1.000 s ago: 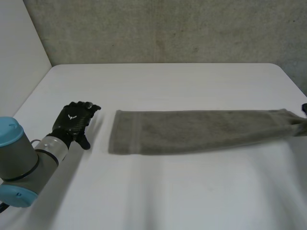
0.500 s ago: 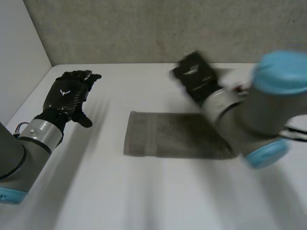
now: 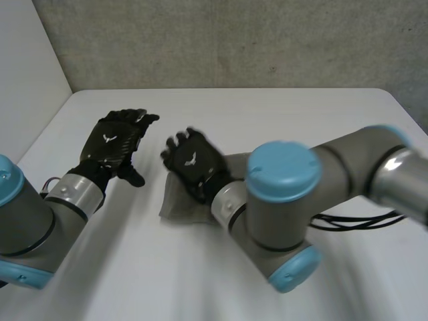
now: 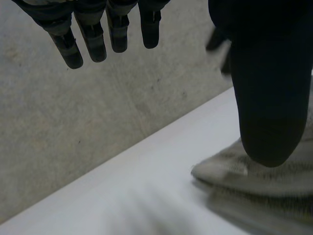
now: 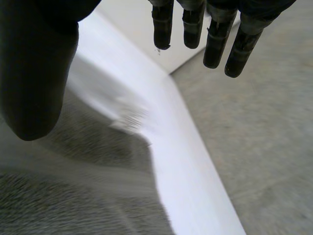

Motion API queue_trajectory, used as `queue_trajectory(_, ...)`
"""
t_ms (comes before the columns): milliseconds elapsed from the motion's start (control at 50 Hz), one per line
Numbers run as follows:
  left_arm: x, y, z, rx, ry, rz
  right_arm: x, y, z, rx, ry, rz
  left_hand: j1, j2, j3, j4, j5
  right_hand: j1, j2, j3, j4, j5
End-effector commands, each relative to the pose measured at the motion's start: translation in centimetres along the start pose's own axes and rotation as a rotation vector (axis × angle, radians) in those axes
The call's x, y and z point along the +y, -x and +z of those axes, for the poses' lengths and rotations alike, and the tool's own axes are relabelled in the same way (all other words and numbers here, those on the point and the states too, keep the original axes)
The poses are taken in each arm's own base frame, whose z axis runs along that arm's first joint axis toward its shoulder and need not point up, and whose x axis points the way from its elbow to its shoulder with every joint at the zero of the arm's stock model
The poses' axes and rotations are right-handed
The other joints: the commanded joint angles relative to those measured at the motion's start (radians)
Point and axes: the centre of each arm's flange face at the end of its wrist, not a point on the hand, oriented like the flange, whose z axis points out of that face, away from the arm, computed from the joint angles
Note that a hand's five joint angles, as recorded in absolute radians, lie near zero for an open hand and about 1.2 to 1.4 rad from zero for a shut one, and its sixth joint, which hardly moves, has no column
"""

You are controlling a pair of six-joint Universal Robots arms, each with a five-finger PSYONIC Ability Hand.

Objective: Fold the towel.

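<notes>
Both hands show straight fingers held apart from the thumb, clamped on nothing. The right hand [image 3: 194,164] sits over the towel [image 3: 172,204]; the left hand [image 3: 115,142] hovers just beside it, above the white table [image 3: 221,110]. The towel lies mid-table, apparently doubled at this end. Judgement: a fold is just laid. Next comes squaring the edges and regripping for another fold.

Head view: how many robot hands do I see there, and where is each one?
2. The left hand is above the bare table, beside the towel; the right hand is above the towel's end. Both are open.
</notes>
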Motion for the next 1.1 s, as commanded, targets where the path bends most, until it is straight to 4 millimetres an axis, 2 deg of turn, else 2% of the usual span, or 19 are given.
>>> queue_trajectory(20,-1.9,-2.6,0.4,0.074,-0.065,0.006,-1.0,-6.7,-3.7,0.147,0.004,0.276,0.011,0.011,0.011,0.012,0.003,-0.059,-0.075,-0.076,-0.091,-0.062)
queue_trajectory(100,-2.3,-4.2,0.3,0.117,-0.075,0.005,1.1,-8.2,-5.2,0.188,0.067,0.363,0.017,0.017,0.017,0.018,0.009,-0.059,-0.075,-0.076,-0.091,-0.062)
queue_trajectory(140,-1.5,-6.1,0.4,0.169,-0.057,0.001,4.2,-8.6,-6.6,0.199,0.163,0.39,0.017,0.017,0.017,0.018,0.009,-0.059,-0.075,-0.076,-0.091,-0.062)
queue_trajectory(200,-0.4,-7.5,0.4,0.203,-0.026,-0.002,5.8,-8.7,-7.2,0.203,0.209,0.396,0.017,0.017,0.017,0.018,0.009,-0.059,-0.075,-0.076,-0.091,-0.062)
queue_trajectory(240,0.2,-7.9,0.4,0.204,-0.01,-0.001,8.8,-8.8,-8.2,0.212,0.296,0.399,0.02,0.02,0.02,0.021,0.012,0.027,0.011,0.01,-0.005,0.024)
queue_trajectory(260,0.3,-7.9,0.4,0.204,-0.01,-0.001,8.9,-8.8,-8.2,0.212,0.296,0.399,0.02,0.02,0.02,0.021,0.012,0.028,0.012,0.011,-0.005,0.025)
queue_trajectory(300,1.2,-7.9,0.6,0.188,0.017,-0.005,11.7,-8.9,-9.0,0.221,0.366,0.387,0.017,0.017,0.017,0.018,0.009,0.139,0.123,0.122,0.106,0.136)
queue_trajectory(320,1.2,-7.9,0.6,0.188,0.017,-0.005,11.7,-8.9,-9.0,0.221,0.366,0.387,0.017,0.017,0.017,0.018,0.009,0.139,0.123,0.122,0.107,0.136)
queue_trajectory(340,1.2,-7.9,0.6,0.184,0.018,-0.006,13.2,-8.7,-9.2,0.218,0.398,0.38,0.017,0.017,0.017,0.018,0.009,0.18,0.164,0.163,0.147,0.177)
queue_trajectory(420,0.9,-7.8,0.7,0.178,0.01,-0.006,14.8,-8.0,-9.1,0.2,0.422,0.36,0.017,0.017,0.017,0.018,0.009,0.286,0.27,0.269,0.254,0.283)
queue_trajectory(460,0.3,-7.5,0.7,0.169,-0.005,-0.005,15.5,-7.9,-8.8,0.204,0.42,0.355,0.017,0.017,0.017,0.018,0.009,0.499,0.483,0.482,0.466,0.496)
queue_trajectory(520,-0.7,-7.4,0.4,0.166,-0.029,-0.003,15.5,-8.1,-8.6,0.214,0.411,0.357,0.017,0.017,0.017,0.018,0.009,0.712,0.696,0.695,0.679,0.709)
queue_trajectory(560,-1.1,-7.3,0.3,0.164,-0.041,-0.003,15.5,-8.6,-8.3,0.241,0.389,0.346,0.014,0.014,0.014,0.015,0.006,1.161,1.145,1.144,1.128,1.158)
queue_trajectory(800,-2.4,-6.7,-0.1,0.124,-0.071,-0.002,15.8,-10.6,-9.8,0.316,0.428,0.325,0.008,0.008,0.008,0.009,0.0,1.163,1.147,1.146,1.13,1.16)
queue_trajectory(900,-4.3,-6.2,-0.1,0.11,-0.125,0.006,15.4,-11.3,-10.7,0.31,0.455,0.214,0.002,0.002,0.002,0.003,-0.005,1.163,1.147,1.146,1.13,1.16)
queue_trajectory(1020,-6.7,-5.4,0.3,0.083,-0.196,0.003,12.6,-13.1,-9.6,0.322,0.37,0.014,0.005,0.005,0.005,0.006,-0.002,1.163,1.147,1.146,1.13,1.16)
queue_trajectory(1060,-7.2,-5.2,0.5,0.073,-0.207,-0.018,8.8,-11.3,-7.6,0.267,0.244,-0.035,0.005,0.005,0.005,0.006,-0.002,1.163,1.147,1.146,1.13,1.16)
queue_trajectory(1080,-7.2,-5.2,0.5,0.072,-0.208,-0.018,8.8,-11.3,-7.6,0.266,0.243,-0.035,0.005,0.005,0.005,0.006,-0.002,1.163,1.147,1.146,1.13,1.16)
queue_trajectory(1100,-7.4,-5.0,0.6,0.06,-0.213,-0.049,7.1,-9.4,-6.5,0.212,0.179,-0.05,0.005,0.005,0.005,0.006,-0.002,1.163,1.147,1.146,1.13,1.16)
